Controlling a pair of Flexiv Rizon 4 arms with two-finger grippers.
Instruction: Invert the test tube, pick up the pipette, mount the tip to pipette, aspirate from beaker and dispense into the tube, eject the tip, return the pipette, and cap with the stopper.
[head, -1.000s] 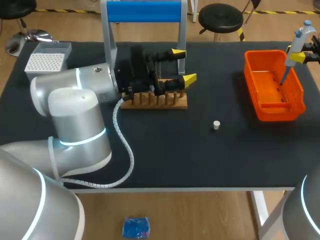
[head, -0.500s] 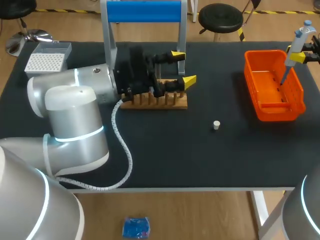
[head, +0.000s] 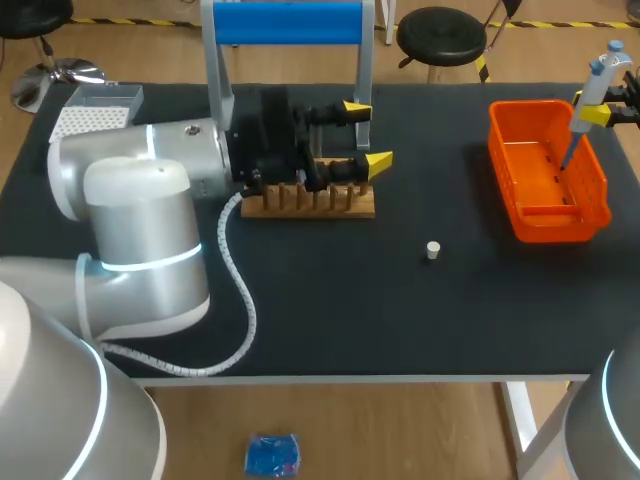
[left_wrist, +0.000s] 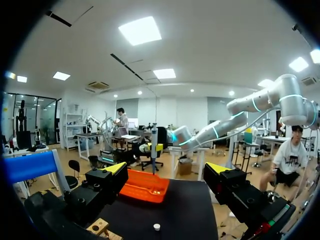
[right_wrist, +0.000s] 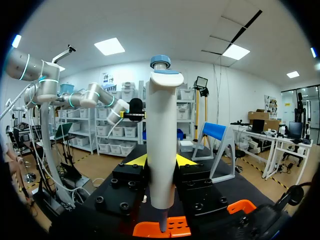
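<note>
- Presently, right jaws: clamped on the pipette (right_wrist: 161, 145) from both sides; their arm is cut off at the head view's edge.
- Pipette: upright, pale grey body, blue cap, thin shaft pointing down over the orange bin (head: 545, 170) at the desk's right end; whether a tip is fitted cannot be told.
- Left jaws: apart, nothing between them, over the wooden rack (head: 310, 203), hiding its rear.
- Stopper (head: 433, 250): small, pale, on the desk (head: 400, 320) between rack and bin.
- Tip box (head: 95, 108): partly covered by the left arm (head: 130, 230).
</note>
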